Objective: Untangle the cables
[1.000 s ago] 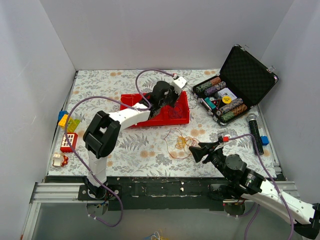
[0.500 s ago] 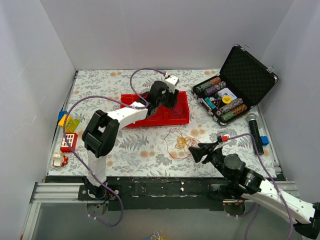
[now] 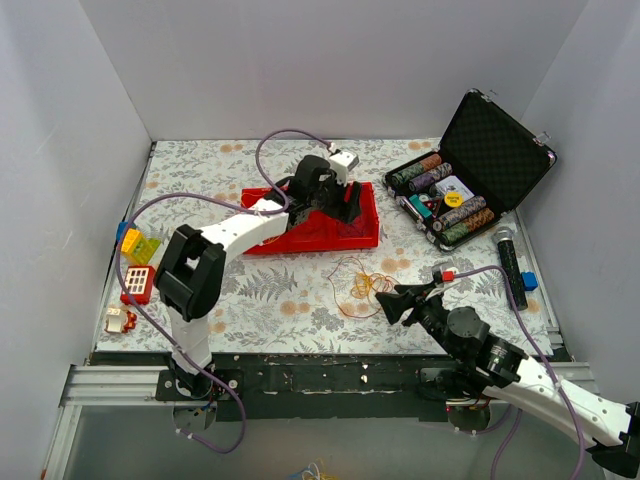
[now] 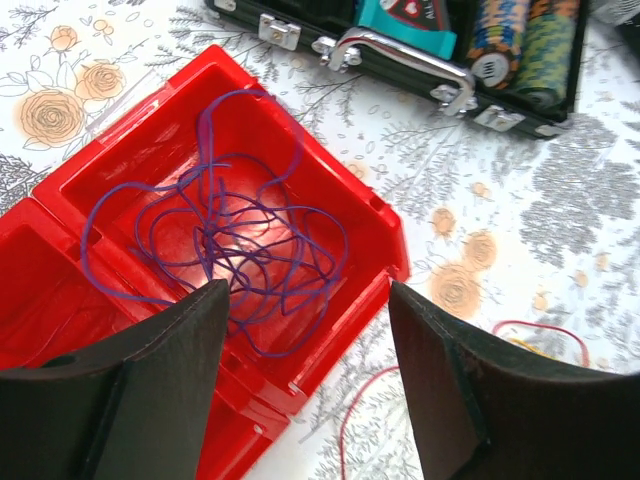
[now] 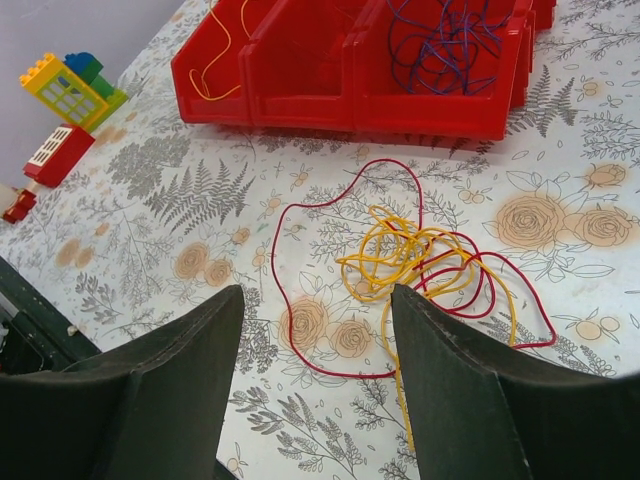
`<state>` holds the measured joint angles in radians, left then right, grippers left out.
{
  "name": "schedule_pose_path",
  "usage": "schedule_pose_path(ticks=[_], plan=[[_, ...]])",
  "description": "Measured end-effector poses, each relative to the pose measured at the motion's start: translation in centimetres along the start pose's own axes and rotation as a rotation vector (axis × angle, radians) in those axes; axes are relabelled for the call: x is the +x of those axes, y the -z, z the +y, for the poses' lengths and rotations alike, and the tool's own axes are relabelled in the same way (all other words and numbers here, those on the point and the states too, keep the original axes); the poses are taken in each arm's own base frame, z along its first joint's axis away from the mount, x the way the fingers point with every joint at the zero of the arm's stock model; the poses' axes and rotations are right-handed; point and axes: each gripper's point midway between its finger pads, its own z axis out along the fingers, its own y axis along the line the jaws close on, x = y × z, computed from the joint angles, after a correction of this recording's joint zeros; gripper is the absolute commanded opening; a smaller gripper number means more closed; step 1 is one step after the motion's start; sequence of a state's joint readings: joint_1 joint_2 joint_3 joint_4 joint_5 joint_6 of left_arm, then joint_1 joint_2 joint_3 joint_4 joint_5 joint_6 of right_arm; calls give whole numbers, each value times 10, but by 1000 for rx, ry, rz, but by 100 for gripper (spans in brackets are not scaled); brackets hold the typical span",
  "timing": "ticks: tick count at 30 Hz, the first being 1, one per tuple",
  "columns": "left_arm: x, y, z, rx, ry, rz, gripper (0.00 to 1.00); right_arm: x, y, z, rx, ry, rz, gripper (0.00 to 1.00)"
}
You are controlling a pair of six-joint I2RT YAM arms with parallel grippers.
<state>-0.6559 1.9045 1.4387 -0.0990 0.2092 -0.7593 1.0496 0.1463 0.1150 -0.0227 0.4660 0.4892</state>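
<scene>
A loose purple cable lies coiled in the right compartment of the red tray. My left gripper hovers open just above that compartment's near edge, with nothing between its fingers. On the tablecloth in front of the tray, a yellow cable and a red cable lie tangled together. My right gripper stands open low over the table, just short of that tangle and not touching it. Another thin yellow cable lies in the tray's left compartment.
An open black case of poker chips stands at the right, with a microphone beside it. Toy blocks and a red-and-white block lie along the left edge. White walls surround the table.
My left gripper has opened over the tray and the purple cable now lies free in the compartment; its wrist drew back a little. The right arm stayed put.
</scene>
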Motion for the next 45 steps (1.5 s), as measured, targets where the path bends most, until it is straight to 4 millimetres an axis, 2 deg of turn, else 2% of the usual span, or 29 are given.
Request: schedule_pose_path(ticks=[4,8,9,11,15,17,21,24,28,35,40,45], plan=[[-16,21,-13,51,-6,-17,71,1,-1,-1,5,12,5,70],[-40,52,-32,125,-38,-70,74,-1,-2,-2,10,23,-7,70],[-43,61,-38,149,-56,-80,78,-2,-2,-2,12,23,-10,70],[-39,80,-50,208,-112,-83,79,-3,-2,-3,18,24,-12,70],[-4,110,-64,299,-244,-36,79,-2,-3,-4,25,26,-9,70],[27,117,-67,335,-326,10,79,-1,-3,-4,26,27,-7,70],[101,127,-69,427,-519,138,79,0,-5,-4,27,28,-4,70],[138,133,-71,497,-670,192,79,1,-5,-4,29,31,1,70],[152,134,-76,573,-899,163,75,1,-6,-4,29,31,1,69],[149,120,-83,614,-1177,23,64,0,-6,-3,27,29,-2,68],[163,110,-81,658,-1336,-6,65,-4,-5,-2,20,20,-18,64],[180,97,-78,703,-1423,8,65,-7,-4,-2,20,15,-31,61]])
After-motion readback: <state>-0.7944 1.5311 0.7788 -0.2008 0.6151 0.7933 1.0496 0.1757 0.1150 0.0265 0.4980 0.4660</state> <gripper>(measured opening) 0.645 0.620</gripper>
